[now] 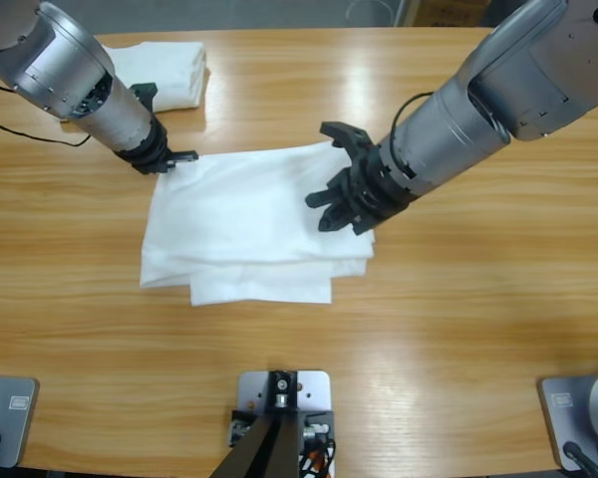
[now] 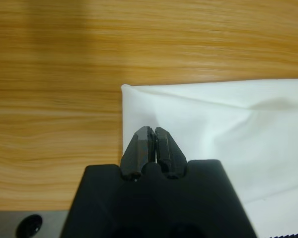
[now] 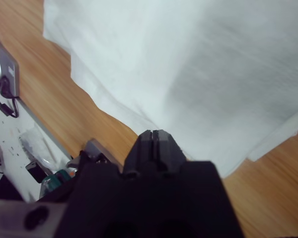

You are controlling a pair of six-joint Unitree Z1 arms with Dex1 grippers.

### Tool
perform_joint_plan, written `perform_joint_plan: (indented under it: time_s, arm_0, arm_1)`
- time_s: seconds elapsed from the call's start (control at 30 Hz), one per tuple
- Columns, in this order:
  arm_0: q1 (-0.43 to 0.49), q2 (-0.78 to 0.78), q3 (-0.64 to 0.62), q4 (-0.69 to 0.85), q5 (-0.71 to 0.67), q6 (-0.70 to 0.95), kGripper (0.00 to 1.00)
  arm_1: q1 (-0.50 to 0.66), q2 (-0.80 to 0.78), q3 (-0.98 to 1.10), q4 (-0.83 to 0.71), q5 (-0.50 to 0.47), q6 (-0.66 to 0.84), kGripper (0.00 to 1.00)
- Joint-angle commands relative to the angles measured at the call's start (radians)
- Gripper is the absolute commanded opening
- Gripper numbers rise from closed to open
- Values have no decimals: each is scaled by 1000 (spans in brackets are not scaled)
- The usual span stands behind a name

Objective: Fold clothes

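1. White soft shirt (image 1: 249,224), folded into a rough rectangle with layered edges, lies flat mid-table (image 1: 458,329); wood grain is glossy.
2. Left gripper (image 2: 154,133): jaws together, over the shirt's upper left corner; whether they pinch cloth, cannot tell.
3. Right gripper (image 3: 156,136): jaws together, at the shirt's right edge.
4. Second white folded shirt (image 1: 169,70) sits at the far left edge, well apart.

My left gripper (image 2: 154,133) had its two black jaws pressed together, over the edge of the white T-shirt (image 2: 223,134) near its corner. The cloth lay flat on the wooden table (image 2: 54,89), with soft creases across it.
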Motion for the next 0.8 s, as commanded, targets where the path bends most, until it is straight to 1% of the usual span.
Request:
perform_joint_plan:
  time_s: [0.03, 0.23, 0.33, 0.53, 0.63, 0.7, 0.8]
  arm_0:
    - [14, 99, 0, -9, -17, 15, 0]
    - [15, 97, -5, -10, -18, 11, 0]
    - [15, 101, -4, -9, -22, 8, 0]
    - [15, 92, -4, -8, -28, 6, 0]
    - [15, 94, -5, -8, -28, 6, 0]
    - [15, 94, 1, -8, -28, 6, 0]
    - [15, 88, 8, -7, -26, 8, 0]
  arm_1:
    - [11, 37, 22, -23, 9, 18, 0]
    - [11, 76, 107, -35, 9, 15, 0]
    - [11, 91, 154, -98, 0, 15, 0]
    - [11, 86, 159, -125, -12, 19, 0]
    - [10, 62, 148, -115, -15, 28, 0]
    - [11, 36, 137, -80, -27, 33, 0]
    - [12, -22, 54, 0, -37, 38, 0]
